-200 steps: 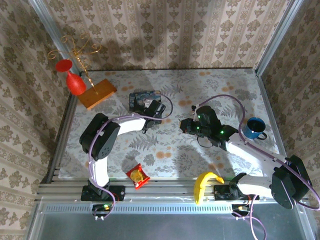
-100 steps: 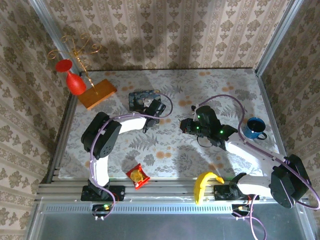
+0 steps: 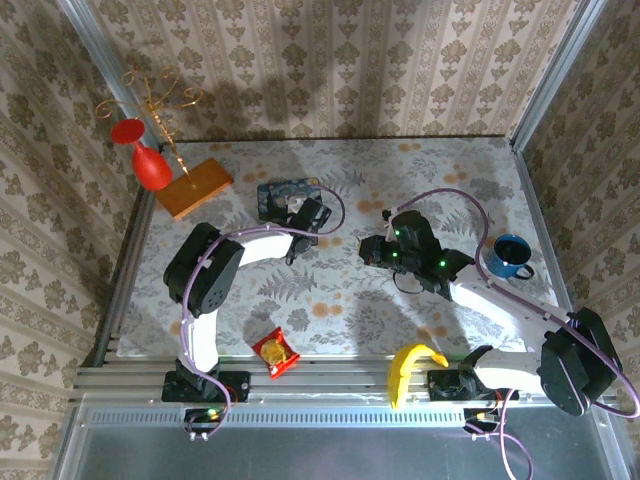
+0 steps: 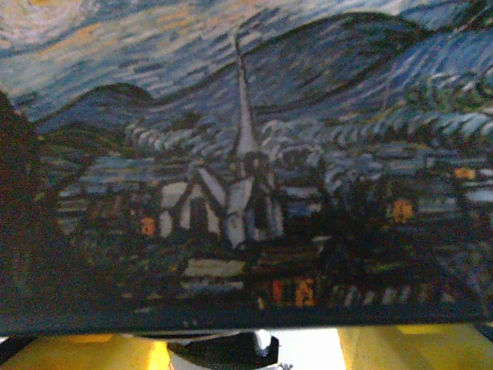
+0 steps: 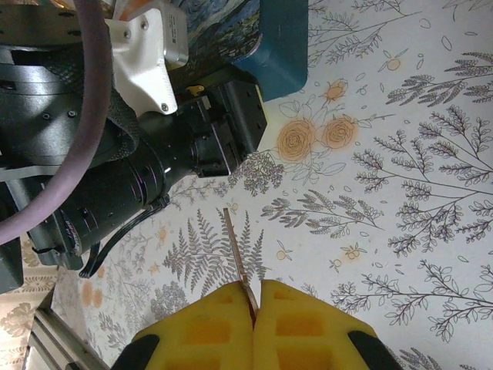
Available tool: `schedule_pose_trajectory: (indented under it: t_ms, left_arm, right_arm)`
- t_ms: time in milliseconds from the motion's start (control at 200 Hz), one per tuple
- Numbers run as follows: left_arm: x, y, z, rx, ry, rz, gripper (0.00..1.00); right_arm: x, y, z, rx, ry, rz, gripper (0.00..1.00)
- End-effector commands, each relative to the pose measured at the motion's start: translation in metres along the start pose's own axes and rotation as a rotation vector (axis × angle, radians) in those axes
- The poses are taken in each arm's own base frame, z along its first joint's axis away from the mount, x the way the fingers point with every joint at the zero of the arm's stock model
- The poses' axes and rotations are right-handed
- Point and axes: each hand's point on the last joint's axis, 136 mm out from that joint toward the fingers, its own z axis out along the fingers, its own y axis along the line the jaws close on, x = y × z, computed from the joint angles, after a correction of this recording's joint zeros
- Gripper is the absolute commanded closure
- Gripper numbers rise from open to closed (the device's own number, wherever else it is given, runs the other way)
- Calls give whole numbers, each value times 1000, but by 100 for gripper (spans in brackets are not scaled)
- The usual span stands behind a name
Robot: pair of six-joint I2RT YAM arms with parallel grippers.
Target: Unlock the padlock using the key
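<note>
Patterned wallpaper closes in a floral-print worktop (image 3: pixel 450 170), and what matters on it sits at the back left, by the blue painted tin (image 3: pixel 278 192). The left claw (image 3: pixel 302 213) hangs at the tin's near edge with its yellow pads (image 4: pixel 77 351) spread apart. Between them lies a small dark and silvery thing that I take for the padlock (image 4: pixel 223 351), just beside the tin. Too little of it shows to tell its long axis or which way the keyhole faces.

The right claw (image 5: pixel 256 287) is pressed together on the key (image 5: pixel 237 254), whose thin blade sticks straight out ahead. From that claw the padlock lies to the left, across bare worktop and past the left arm's wrist (image 5: pixel 115 154). The left arm is much the nearer; the key must go leftward to meet the lock.
</note>
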Motion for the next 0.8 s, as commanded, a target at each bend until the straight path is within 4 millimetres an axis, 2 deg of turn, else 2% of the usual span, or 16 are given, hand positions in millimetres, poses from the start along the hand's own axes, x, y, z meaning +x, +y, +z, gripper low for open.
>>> schedule_pose_trajectory:
  t_ms: [0, 220, 325, 795]
  left_arm:
    - [-8, 0, 3, -9, -13, -19, 47]
    - [-8, 0, 4, -11, -11, -20, 49]
    - [-7, -1, 5, -9, -10, -19, 55]
    - [-6, 1, 9, -8, 3, -23, 52]
  right_arm:
    - [-4, 1, 2, -8, -13, 7, 100]
    - [-4, 1, 2, -8, -13, 5, 100]
    - [-3, 0, 2, -8, -13, 6, 100]
    - [-6, 4, 2, -14, -14, 4, 100]
